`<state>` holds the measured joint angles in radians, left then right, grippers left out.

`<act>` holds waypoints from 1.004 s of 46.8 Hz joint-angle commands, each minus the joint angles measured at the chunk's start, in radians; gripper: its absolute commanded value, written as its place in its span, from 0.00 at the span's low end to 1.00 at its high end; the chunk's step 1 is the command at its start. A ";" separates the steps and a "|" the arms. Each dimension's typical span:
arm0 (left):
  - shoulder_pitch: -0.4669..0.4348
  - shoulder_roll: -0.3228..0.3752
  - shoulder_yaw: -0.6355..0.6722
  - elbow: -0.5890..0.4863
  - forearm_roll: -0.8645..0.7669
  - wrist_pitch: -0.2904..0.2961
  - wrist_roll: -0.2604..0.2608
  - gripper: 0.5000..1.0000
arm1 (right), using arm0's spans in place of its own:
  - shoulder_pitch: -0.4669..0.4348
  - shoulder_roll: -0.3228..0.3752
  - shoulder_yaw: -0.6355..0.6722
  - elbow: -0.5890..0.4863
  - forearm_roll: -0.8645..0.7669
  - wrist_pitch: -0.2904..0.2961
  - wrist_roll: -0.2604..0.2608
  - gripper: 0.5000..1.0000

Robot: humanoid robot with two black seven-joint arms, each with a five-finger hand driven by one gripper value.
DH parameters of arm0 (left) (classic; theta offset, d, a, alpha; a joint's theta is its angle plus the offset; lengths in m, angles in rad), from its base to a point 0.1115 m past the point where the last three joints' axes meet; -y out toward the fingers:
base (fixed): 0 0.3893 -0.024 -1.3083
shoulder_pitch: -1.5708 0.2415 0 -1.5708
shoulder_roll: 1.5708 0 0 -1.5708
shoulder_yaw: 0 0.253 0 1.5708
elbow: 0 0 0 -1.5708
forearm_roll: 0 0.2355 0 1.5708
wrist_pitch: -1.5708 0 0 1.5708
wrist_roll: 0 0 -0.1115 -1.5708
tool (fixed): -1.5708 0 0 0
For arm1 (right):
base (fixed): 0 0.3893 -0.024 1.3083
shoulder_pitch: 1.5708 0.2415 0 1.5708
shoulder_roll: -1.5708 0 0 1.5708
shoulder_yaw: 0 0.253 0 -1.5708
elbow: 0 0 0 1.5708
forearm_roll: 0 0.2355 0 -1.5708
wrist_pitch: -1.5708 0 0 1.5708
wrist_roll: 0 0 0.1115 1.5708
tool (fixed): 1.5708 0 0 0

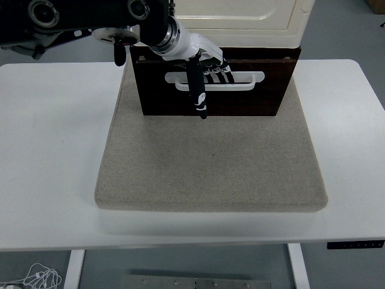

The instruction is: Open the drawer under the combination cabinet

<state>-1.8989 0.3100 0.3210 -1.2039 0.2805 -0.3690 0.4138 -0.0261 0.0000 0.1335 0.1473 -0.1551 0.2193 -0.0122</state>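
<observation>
A dark brown drawer [240,101] with a white handle [248,79] sits under a cream cabinet [240,21] at the back of a grey mat. My left hand [209,66] reaches in from the upper left. Its fingers [218,68] are hooked into the handle's slot, and the thumb [198,96] hangs down over the drawer front. The drawer stands slightly out from under the cabinet, with a thin strip of its top rim showing. The right arm is out of view.
The cabinet and drawer stand on a grey felt mat [210,162] that covers the middle of the white table [54,150]. The black left arm [84,18] spans the upper left corner.
</observation>
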 commanded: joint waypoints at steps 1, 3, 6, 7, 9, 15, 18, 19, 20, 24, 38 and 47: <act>0.000 0.000 -0.003 0.000 0.000 -0.007 0.000 1.00 | 0.000 0.000 0.000 0.000 0.000 0.000 0.000 0.85; 0.000 0.001 -0.008 0.000 0.000 -0.013 0.000 1.00 | 0.000 0.000 0.000 0.000 0.000 0.000 0.000 0.85; 0.000 0.001 -0.013 0.000 0.000 -0.024 0.000 1.00 | 0.000 0.000 0.000 0.000 0.000 0.000 0.000 0.86; 0.000 0.001 -0.013 0.000 0.000 -0.027 0.000 1.00 | 0.000 0.000 0.000 0.000 0.000 0.000 0.000 0.85; 0.000 0.001 -0.014 0.000 0.000 -0.031 0.000 1.00 | 0.000 0.000 0.000 0.000 0.000 0.000 0.000 0.85; -0.002 0.003 -0.020 -0.006 -0.001 -0.045 0.000 1.00 | 0.000 0.000 0.000 0.000 0.000 0.000 0.000 0.85; -0.002 0.004 -0.025 -0.008 -0.001 -0.057 0.000 1.00 | 0.000 0.000 0.000 0.000 0.000 0.000 0.000 0.85; -0.002 0.006 -0.026 -0.008 0.000 -0.062 0.000 1.00 | 0.000 0.000 0.000 0.000 0.000 0.000 0.000 0.85; -0.002 0.006 -0.026 -0.008 0.000 -0.062 0.000 1.00 | 0.000 0.000 0.000 0.000 0.000 0.000 0.000 0.85; -0.002 0.008 -0.028 -0.009 0.000 -0.071 0.000 1.00 | 0.000 0.000 0.000 0.000 0.000 0.000 0.000 0.85; -0.003 0.017 -0.051 -0.025 -0.001 -0.111 0.000 1.00 | 0.000 0.000 0.000 0.000 0.000 0.000 0.000 0.85; -0.006 0.018 -0.054 -0.026 -0.001 -0.122 0.000 1.00 | 0.000 0.000 0.000 0.000 0.000 0.000 0.000 0.85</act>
<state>-1.9042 0.3266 0.2678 -1.2293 0.2786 -0.4898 0.4142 -0.0261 0.0000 0.1334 0.1473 -0.1550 0.2194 -0.0122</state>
